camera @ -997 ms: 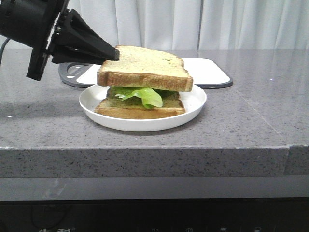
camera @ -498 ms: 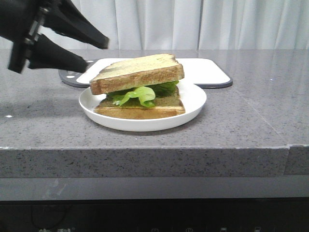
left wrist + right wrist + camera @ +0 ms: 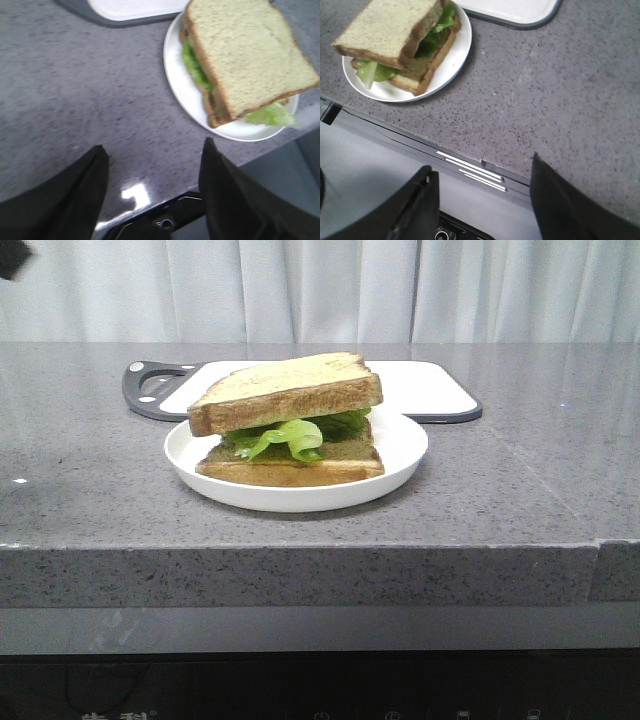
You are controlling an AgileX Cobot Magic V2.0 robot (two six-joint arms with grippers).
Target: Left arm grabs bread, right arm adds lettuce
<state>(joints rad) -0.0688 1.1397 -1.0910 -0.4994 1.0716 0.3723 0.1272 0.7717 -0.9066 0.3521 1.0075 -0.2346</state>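
Note:
The thick bread [image 3: 285, 390] lies tilted on top of the green lettuce [image 3: 292, 436], which rests on a thinner slice on the white plate [image 3: 400, 455]. The bread also shows in the left wrist view [image 3: 245, 50] and the right wrist view [image 3: 387, 27]; the lettuce shows there too [image 3: 192, 65] [image 3: 372, 72]. My left gripper [image 3: 152, 160] is open and empty, above the counter well away from the plate [image 3: 187, 95]. My right gripper [image 3: 482, 182] is open and empty, over the counter's front edge, clear of the plate [image 3: 447, 60]. In the front view only a dark corner of the left arm [image 3: 10, 255] shows.
A white cutting board with a dark grey rim and handle [image 3: 150, 390] lies behind the plate; it also shows in both wrist views [image 3: 135, 7] [image 3: 520, 10]. The grey stone counter [image 3: 520, 470] ends in a front edge with a dark panel below.
My left gripper let go of the bread, which settled on the lettuce, then opened and drew back up and to the left, almost out of the front view.

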